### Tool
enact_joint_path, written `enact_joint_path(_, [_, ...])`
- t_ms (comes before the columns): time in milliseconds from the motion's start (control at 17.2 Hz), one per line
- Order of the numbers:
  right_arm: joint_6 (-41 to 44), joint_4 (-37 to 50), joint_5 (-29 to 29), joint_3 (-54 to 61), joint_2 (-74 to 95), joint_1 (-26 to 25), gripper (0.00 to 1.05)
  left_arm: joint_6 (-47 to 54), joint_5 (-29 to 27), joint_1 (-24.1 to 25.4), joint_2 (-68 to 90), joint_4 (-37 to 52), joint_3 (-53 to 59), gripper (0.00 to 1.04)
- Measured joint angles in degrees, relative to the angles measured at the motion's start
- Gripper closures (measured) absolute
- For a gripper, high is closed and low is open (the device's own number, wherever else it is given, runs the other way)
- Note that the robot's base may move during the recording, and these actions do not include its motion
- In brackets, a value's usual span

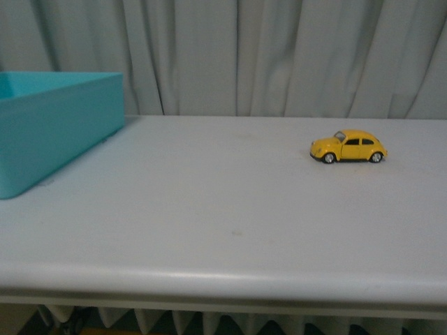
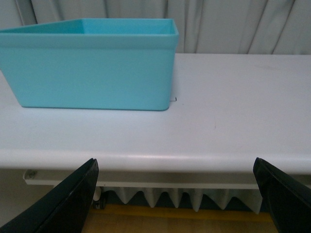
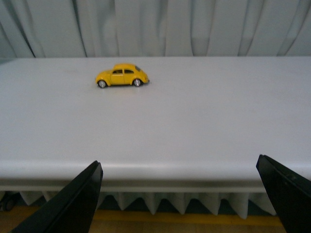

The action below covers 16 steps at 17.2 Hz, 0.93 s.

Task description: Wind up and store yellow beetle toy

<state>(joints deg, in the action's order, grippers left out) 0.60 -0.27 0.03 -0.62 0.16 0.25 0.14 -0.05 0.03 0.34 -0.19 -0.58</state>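
The yellow beetle toy (image 1: 348,147) stands on its wheels at the far right of the white table (image 1: 209,209), side-on, nose to the left. In the right wrist view the yellow beetle toy (image 3: 122,75) sits far ahead on the tabletop. My right gripper (image 3: 177,194) is open, its dark fingers (image 3: 77,204) held before the table's front edge, nothing between them. My left gripper (image 2: 175,194) is also open and empty, off the table's front edge, facing the teal box (image 2: 97,68). Neither arm shows in the front view.
A teal open-topped box (image 1: 49,125) stands at the table's far left. Grey curtains (image 1: 279,56) hang behind the table. The table's rounded front edge (image 3: 175,172) lies just ahead of both grippers.
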Motion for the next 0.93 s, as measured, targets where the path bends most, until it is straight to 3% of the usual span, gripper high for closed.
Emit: enact_joint_path(929, [-0.1,0.2,0.0,0.0,0.0,0.0,0.07,0.0,0.0,0.0,0.0,0.1,0.0,0.07])
